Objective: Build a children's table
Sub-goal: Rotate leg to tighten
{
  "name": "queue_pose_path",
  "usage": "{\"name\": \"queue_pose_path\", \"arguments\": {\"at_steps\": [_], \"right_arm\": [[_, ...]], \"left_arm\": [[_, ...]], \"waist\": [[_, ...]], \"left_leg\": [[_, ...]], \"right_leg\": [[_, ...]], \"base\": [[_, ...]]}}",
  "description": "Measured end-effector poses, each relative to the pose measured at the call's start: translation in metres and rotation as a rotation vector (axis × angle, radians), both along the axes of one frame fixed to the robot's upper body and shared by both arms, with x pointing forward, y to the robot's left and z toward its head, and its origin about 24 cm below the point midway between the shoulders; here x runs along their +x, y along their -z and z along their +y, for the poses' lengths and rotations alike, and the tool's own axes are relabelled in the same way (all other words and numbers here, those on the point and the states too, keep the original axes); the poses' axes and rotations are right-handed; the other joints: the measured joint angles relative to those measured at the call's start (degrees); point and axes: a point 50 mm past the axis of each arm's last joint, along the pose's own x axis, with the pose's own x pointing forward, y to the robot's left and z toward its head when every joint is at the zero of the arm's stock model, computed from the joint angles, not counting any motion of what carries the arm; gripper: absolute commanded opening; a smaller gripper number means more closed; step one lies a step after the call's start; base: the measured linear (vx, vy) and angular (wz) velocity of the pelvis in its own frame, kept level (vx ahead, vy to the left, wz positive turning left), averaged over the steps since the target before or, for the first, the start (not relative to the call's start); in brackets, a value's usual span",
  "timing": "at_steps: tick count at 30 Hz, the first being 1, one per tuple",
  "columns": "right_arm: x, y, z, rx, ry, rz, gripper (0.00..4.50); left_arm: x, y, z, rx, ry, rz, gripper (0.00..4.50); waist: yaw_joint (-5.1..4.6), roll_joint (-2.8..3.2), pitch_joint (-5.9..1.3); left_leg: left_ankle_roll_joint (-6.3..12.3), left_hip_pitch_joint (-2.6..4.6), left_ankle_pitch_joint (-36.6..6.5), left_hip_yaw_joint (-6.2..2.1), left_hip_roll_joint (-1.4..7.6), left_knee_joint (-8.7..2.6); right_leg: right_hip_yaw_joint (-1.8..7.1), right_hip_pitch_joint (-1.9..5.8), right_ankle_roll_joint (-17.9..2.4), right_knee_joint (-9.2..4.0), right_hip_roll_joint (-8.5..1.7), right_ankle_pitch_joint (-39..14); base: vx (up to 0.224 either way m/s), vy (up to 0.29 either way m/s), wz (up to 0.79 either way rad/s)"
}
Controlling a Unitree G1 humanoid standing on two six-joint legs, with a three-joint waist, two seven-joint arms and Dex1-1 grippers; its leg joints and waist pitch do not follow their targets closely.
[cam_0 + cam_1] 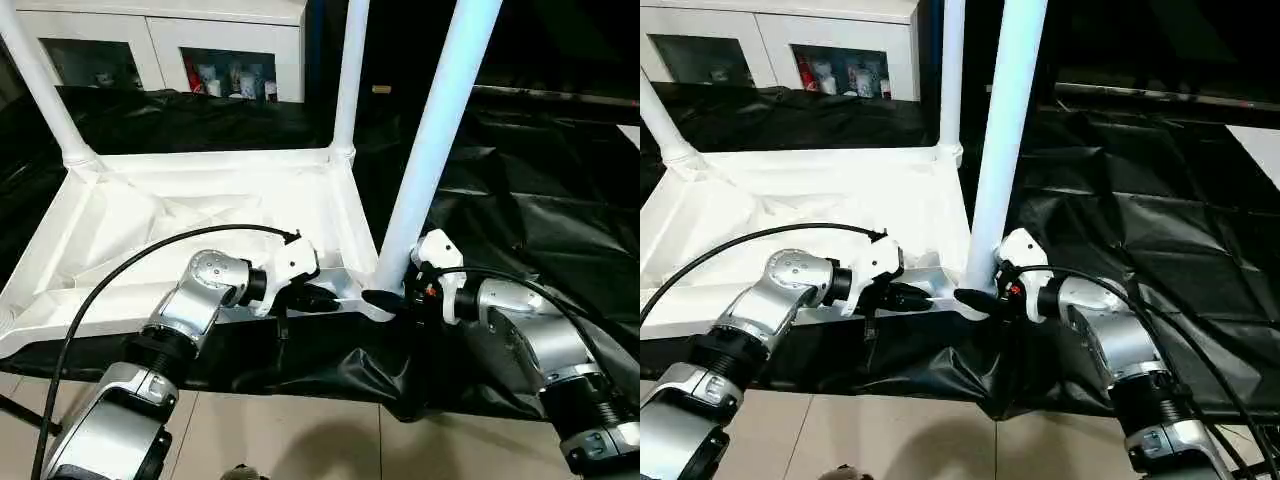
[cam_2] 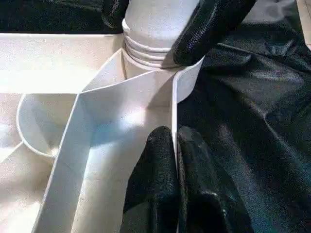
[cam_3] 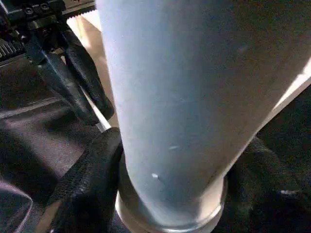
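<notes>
Tabletop (image 1: 190, 215), white plastic and turned underside up, lies on black sheeting (image 1: 540, 190) over the bench, taking up the left and centre of the head views. Its ribbed inner walls and rounded corner sockets face upward. Three white legs stand in sockets: one at the upper left (image 1: 35, 85), one at the upper centre (image 1: 350, 75), and the near leg (image 1: 435, 130), which rises tilted from the lower-centre corner up to the top edge of the frame.

Left pincer (image 1: 318, 297) sits at the lower centre, clenched on the tabletop's near rim; in the left wrist view its two black fingers (image 2: 163, 184) press together with the thin white wall between them, just beside the near corner socket (image 2: 187, 80).

Right pincer (image 1: 975, 298) reaches in from the lower right and straddles the base of the near leg where it enters the socket. In the right wrist view one black finger (image 3: 90, 187) lies against one side of the tube and the other shows at the opposite side, so it is grasping the near leg.

White cabinet (image 1: 160, 45) with glass doors stands in the upper left of the frame, behind the bench. Pale floor tiles (image 1: 300, 440) show along the bottom edge.
</notes>
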Motion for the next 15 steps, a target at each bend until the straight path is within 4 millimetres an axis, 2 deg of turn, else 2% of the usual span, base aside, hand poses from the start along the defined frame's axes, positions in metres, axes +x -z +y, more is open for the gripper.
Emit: {"name": "queue_pose_path", "arguments": {"at_steps": [8, 12, 15], "right_arm": [[0.002, 0.003, 0.003, 0.036, 0.037, 0.004, 2.66], [0.014, 0.013, 0.013, 0.116, 0.284, -0.009, 2.65], [0.023, 0.017, 0.025, 0.176, 0.484, 0.000, 2.64]], "left_arm": [[0.001, 0.000, 0.002, 0.001, -0.014, -0.001, 0.00], [0.014, 0.001, -0.006, 0.000, -0.135, -0.014, 0.00], [0.023, 0.002, -0.017, 0.003, -0.215, -0.029, 0.00]], "waist": [[-0.11, -0.07, 0.02], [-1.14, -0.30, 0.04], [-1.45, -0.34, 0.04]], "left_leg": [[0.00, 0.02, 0.00, 0.00, 0.02, 0.13], [-0.22, 0.06, -0.12, -0.01, 0.03, 0.37], [-0.24, 0.13, -0.12, 0.00, 0.01, 0.44]], "right_leg": [[0.00, 0.00, 0.00, 0.13, 0.00, 0.00], [0.05, 0.03, -0.02, 0.28, -0.02, 0.18], [0.09, 0.09, -0.01, 0.27, -0.02, 0.32]], "base": [[0.000, 0.000, 0.00], [0.000, 0.000, 0.00], [0.000, 0.000, 0.00]]}}
